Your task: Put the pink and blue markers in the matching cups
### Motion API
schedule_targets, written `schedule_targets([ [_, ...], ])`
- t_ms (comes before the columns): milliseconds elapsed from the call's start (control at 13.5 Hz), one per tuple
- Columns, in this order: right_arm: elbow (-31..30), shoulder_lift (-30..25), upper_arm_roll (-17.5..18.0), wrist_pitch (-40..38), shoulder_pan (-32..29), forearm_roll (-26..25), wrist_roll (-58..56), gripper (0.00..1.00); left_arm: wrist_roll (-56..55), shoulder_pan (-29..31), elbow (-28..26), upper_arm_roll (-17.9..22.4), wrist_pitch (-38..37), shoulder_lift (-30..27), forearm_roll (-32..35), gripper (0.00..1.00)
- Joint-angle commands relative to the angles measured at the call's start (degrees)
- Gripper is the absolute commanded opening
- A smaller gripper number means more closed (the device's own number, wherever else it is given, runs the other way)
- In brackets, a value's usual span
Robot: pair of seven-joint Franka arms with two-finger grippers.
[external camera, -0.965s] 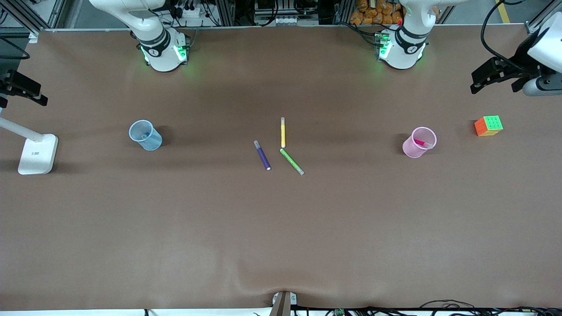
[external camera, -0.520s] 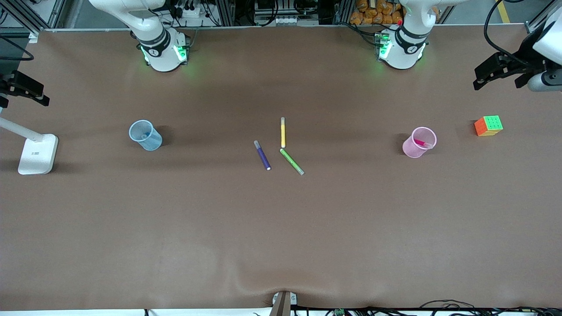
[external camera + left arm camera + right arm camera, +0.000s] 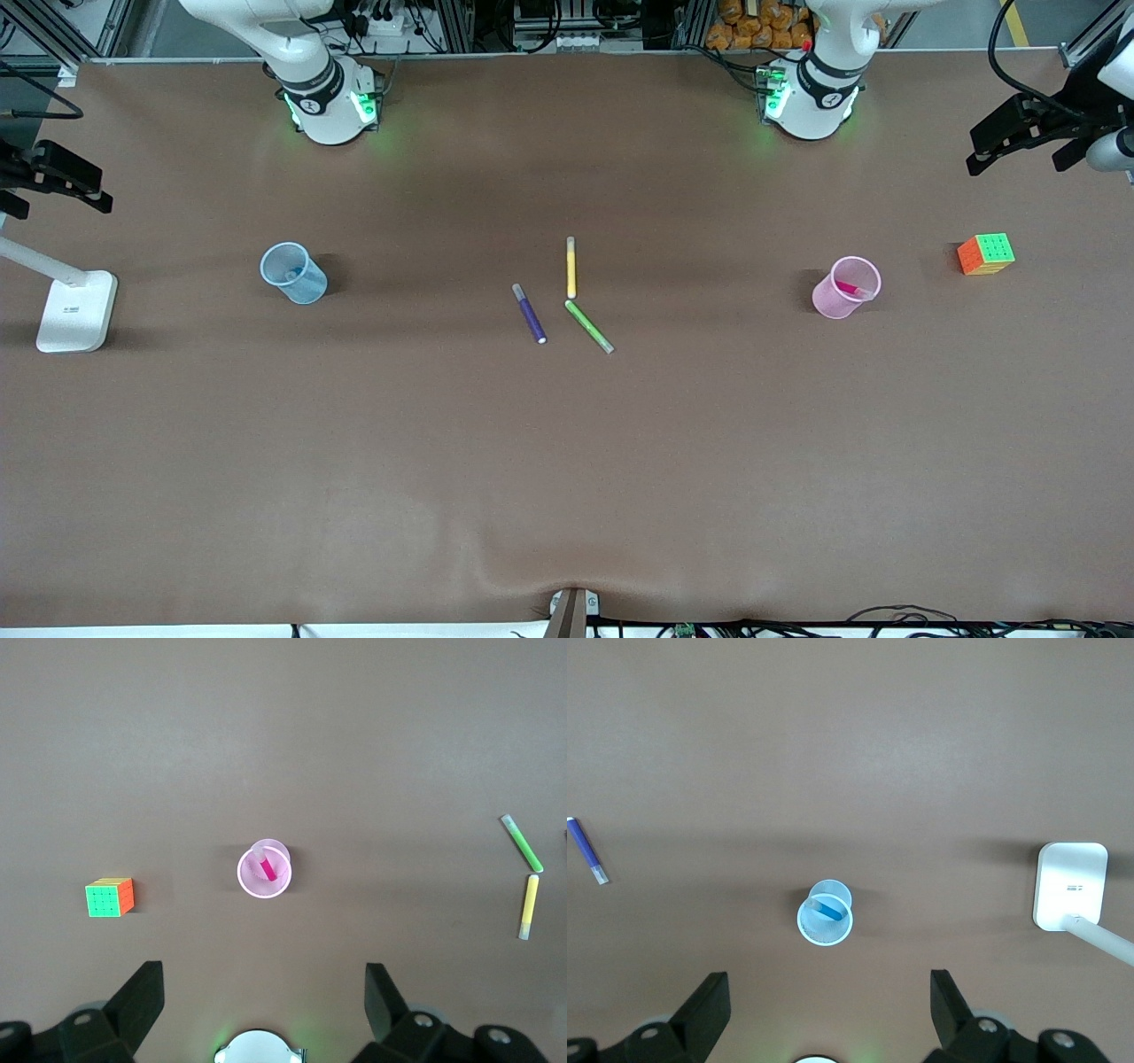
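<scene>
The pink marker (image 3: 852, 289) stands tilted inside the pink cup (image 3: 842, 297), toward the left arm's end of the table. In the left wrist view the pink cup (image 3: 264, 872) and pink marker (image 3: 267, 868) show from high above. The blue marker (image 3: 827, 909) leans inside the blue cup (image 3: 825, 916); this blue cup (image 3: 293, 273) stands toward the right arm's end. My left gripper (image 3: 1015, 161) hangs open and empty, high over the left arm's end of the table, with wide-apart fingers (image 3: 142, 997). My right gripper (image 3: 55, 199) hangs open and empty over the right arm's end.
A purple pen (image 3: 530, 314), a yellow pen (image 3: 571, 267) and a green pen (image 3: 589, 326) lie together mid-table. A colour cube (image 3: 986, 253) sits beside the pink cup at the left arm's end. A white lamp base (image 3: 76, 310) stands at the right arm's end.
The left gripper has risen a little. The right gripper has shifted slightly. Cups, markers and pens have not moved.
</scene>
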Motion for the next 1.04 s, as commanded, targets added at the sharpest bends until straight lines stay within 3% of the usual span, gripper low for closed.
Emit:
schedule_targets([
  [0, -0.75, -1.15, -0.15, 0.42, 0.55, -0.69, 0.00, 1.00, -0.04, 0.08, 1.05, 0.04, -1.91, 0.23, 0.10, 1.00],
  [965, -0.75, -0.79, -0.24, 0.77, 0.47, -0.51, -0.08, 1.00, -0.39, 0.16, 1.31, 0.13, -2.71, 0.85, -0.07, 1.00],
])
